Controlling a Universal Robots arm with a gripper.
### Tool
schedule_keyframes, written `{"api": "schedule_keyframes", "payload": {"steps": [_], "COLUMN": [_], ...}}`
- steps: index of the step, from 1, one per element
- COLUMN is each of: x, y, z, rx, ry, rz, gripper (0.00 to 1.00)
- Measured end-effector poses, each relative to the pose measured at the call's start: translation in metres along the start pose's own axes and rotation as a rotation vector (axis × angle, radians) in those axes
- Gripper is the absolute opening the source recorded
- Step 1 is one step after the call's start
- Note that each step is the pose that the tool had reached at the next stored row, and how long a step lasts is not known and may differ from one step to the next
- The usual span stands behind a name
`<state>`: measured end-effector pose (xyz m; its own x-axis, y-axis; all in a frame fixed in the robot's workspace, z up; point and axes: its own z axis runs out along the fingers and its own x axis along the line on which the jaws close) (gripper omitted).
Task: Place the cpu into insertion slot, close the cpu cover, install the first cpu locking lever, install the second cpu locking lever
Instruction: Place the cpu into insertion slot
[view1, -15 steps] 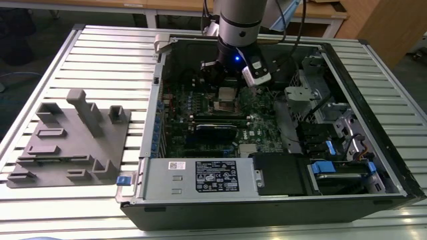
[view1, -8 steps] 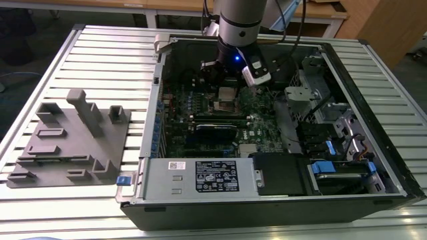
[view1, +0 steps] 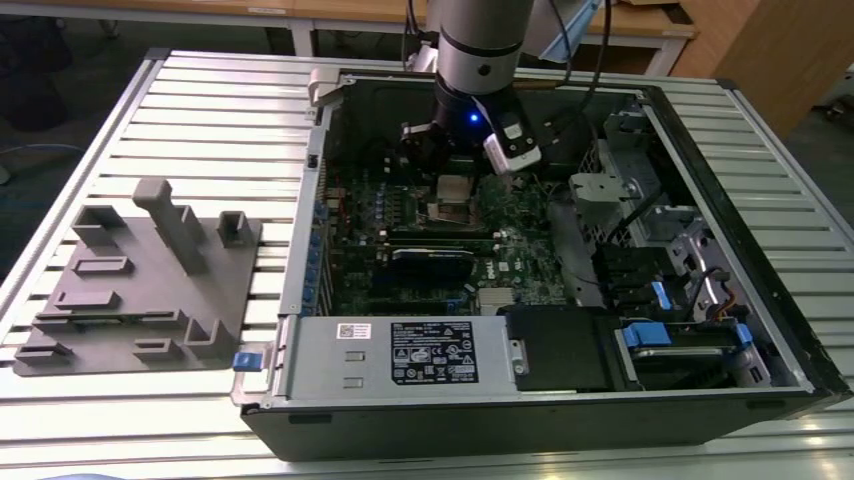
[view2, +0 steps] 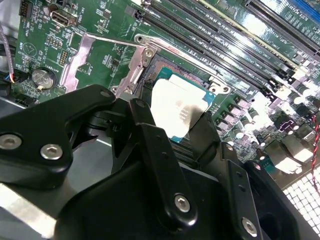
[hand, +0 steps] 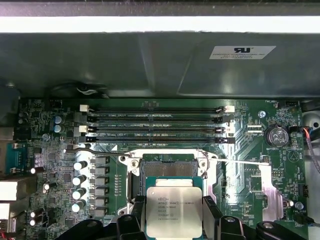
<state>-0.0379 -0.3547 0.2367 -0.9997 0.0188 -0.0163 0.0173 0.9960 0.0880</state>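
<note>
— Begin at the exterior view's left. What is listed?
— One grey moulded fixture tray (view1: 134, 275), with ribs and pockets, lying on the slatted metal table (view1: 200, 100). Just beside it is one black computer case (view1: 534, 425), lying flat with its side open.

— Contents of the case?
— One silver power supply (view1: 400, 350), labelled, along the near edge. One green circuit board (view1: 514, 215) behind it, carrying one long black card with a blue edge (view1: 430, 256).

— The arm?
— One grey robot arm (view1: 474, 50), hanging into the case over the board.

— Gripper (hand: 173, 217), condition?
— Black fingers (hand: 211, 215) are closed against two opposite edges of the cpu (hand: 173, 200), one on each side. The jaws stand only as wide as the chip, with nothing else in the grasp.

— Location of the cpu?
— Silver top upward, over the insertion slot (hand: 169, 167), covering the side away from the memory slots (hand: 155, 125). The slot's dark centre shows beyond the chip. I cannot tell whether chip and slot touch.

— Around the slot?
— Two thin wire levers (hand: 100, 153), running out from its corners, one to each side. Four memory slots, black. One coin battery (hand: 276, 135).

— Exterior view's right?
— Metal drive bays with blue tabs (view1: 643, 335).
</note>
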Motion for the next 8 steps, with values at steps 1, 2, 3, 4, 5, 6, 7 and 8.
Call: {"api": "schedule_keyframes", "payload": {"steps": [1,2,3,4,5,6,7,8], "x": [0.0000,0.0000,0.0000,0.0000,0.0000,0.0000,0.0000,0.0000], "y": [0.0000,0.0000,0.0000,0.0000,0.0000,0.0000,0.0000,0.0000], "z": [0.0000,0.0000,0.0000,0.0001,0.0001,0.0001,0.0001,0.0001], "rx": [0.0001,0.0001,0.0001,0.0000,-0.0001,0.0000,-0.0001,-0.0001], "ry": [0.0000,0.0001,0.0000,0.0000,0.0000,0.0000,0.0000,0.0000], "rz": [0.000,0.000,0.000,0.000,0.000,0.000,0.000,0.000], "gripper": [0.54,0.54,0.54,0.54,0.54,0.54,0.54,0.54]}}
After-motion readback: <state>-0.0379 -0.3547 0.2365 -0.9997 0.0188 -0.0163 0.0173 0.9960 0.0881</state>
